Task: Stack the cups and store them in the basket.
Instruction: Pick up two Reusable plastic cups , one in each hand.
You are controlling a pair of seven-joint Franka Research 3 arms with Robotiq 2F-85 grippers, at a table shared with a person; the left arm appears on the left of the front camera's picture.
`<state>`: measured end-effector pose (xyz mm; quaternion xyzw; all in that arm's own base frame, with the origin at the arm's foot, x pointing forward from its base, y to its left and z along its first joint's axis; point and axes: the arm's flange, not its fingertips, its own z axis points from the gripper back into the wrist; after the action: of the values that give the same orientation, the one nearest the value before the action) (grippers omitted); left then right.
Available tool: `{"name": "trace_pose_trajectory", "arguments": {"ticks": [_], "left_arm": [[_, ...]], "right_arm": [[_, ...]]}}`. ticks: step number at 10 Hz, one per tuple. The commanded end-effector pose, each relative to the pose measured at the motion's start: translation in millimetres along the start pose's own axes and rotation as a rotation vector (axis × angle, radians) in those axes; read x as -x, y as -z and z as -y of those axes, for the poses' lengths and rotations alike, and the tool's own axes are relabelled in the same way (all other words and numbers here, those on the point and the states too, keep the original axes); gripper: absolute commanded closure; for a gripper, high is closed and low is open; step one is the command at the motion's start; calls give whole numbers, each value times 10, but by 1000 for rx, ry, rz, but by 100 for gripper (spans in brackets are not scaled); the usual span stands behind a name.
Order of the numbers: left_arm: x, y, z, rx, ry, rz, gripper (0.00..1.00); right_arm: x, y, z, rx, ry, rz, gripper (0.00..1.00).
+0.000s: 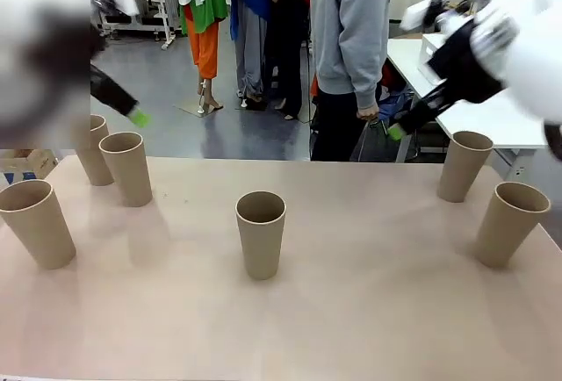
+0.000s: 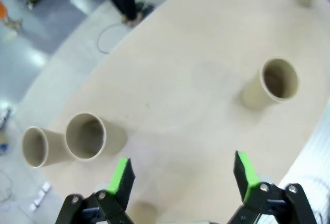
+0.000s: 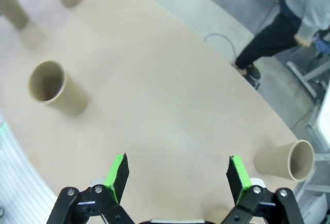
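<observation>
Several tan cups stand upright and apart on the table. Three are at the left [image 1: 35, 223] [image 1: 126, 168] [image 1: 92, 148], one in the middle [image 1: 261, 233], two at the right [image 1: 464, 166] [image 1: 509, 223]. My left gripper [image 1: 133, 115] hangs blurred above the far left cups. In its wrist view the left gripper [image 2: 184, 175] is open and holds nothing, over bare table beside two cups [image 2: 85, 136] [image 2: 35, 146]. My right gripper [image 1: 399, 126] hovers high at the far right, and the right gripper [image 3: 177, 175] is open and holds nothing, with a cup [image 3: 291, 159] nearby. The basket is mostly hidden behind my right arm.
A person in a grey hoodie [image 1: 351, 30] stands at the table's far edge [image 1: 263, 160]. A white table [image 1: 492, 113] is behind at the right. Wide gaps of bare tabletop lie between the middle cup and both side groups.
</observation>
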<state>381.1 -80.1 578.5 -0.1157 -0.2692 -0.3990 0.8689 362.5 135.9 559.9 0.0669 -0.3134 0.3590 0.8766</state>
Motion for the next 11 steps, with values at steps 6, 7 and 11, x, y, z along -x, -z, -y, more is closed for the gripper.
{"name": "trace_pose_trajectory", "arguments": {"ticks": [6, 7, 11], "left_arm": [[1606, -979, -1033, 271, 287, 203, 0], [1793, -954, -1082, 279, 305, 232, 0], [2187, -765, -902, 266, 377, 317, 0]], "right_arm": [[1427, -1010, 1291, -307, -147, 227, 0], [1548, -1041, 1381, -320, -138, 246, 0], [1799, -1050, 1511, -346, -119, 275, 0]]}}
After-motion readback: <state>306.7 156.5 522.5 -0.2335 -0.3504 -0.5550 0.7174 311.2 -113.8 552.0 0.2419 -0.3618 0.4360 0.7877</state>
